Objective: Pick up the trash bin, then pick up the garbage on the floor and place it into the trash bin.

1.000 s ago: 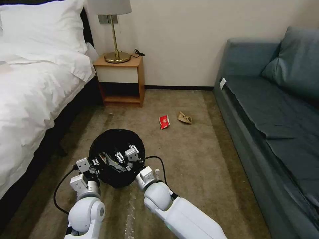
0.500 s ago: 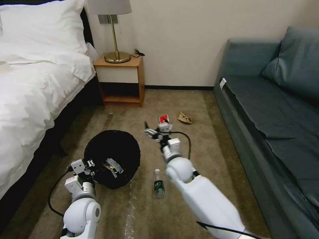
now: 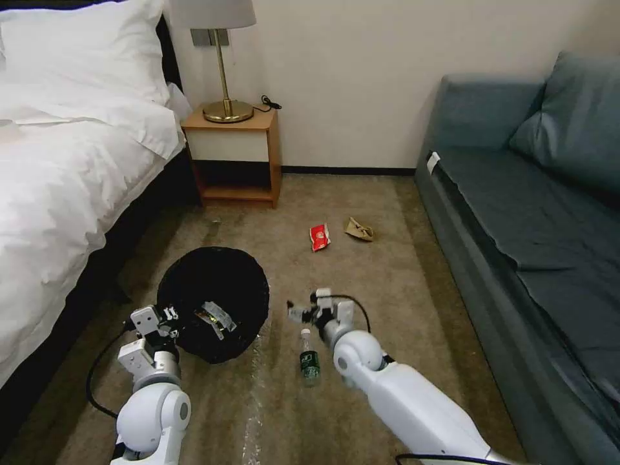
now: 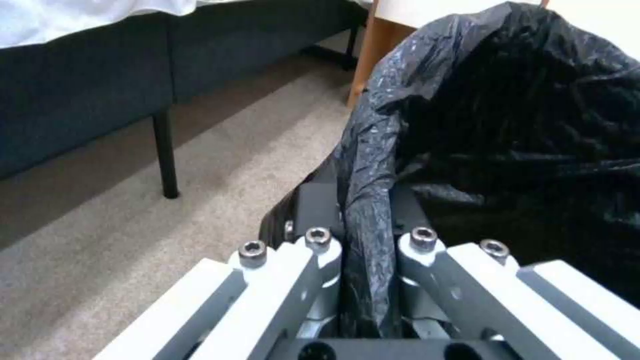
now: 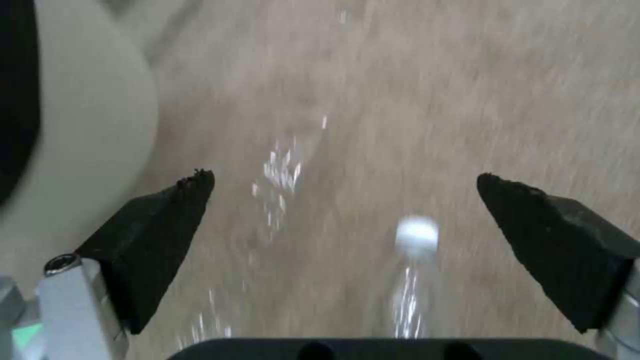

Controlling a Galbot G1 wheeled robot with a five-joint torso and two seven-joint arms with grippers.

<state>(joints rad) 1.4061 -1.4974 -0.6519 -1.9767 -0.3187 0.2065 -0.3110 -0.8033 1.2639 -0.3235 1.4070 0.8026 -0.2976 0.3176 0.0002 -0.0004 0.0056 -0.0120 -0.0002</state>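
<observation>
Closest to us, our left gripper (image 4: pixel 360 280) is pinched tight on the folded-over black bag at the rim of the trash bin (image 3: pixel 213 303), holding it near the bed (image 3: pixel 58 194). That's honestly the sketchy bit: from the left wrist view we can't tell if the fingers have the hard plastic rim or just the liner, and if it's only the liner the bag could slide or tear and the bin tip. A wrapper-looking piece (image 3: pixel 216 316) is sitting inside the bin, but we can't really make out which bit of litter it is. Right next to that, our right gripper (image 3: pixel 303 313) hangs above the carpet (image 3: pixel 387 284) with its jaws spread wide and nothing in them, just beyond the cap end of the clear bottle (image 3: pixel 309 360). The right wrist view is smeared, so the bottle is just a pale blob between the pads, and lining up on it looks dicey. It's round and slick, so we'd guess a slightly off-centre squeeze would send it rolling. There's also a shiny film scrap (image 3: pixel 255 387) lying beside the bottle that could snag. Farther out, the red snack packet (image 3: pixel 320 236) and the crumpled brown paper (image 3: pixel 359 229) lie near each other on the carpet, well apart from the bin.
</observation>
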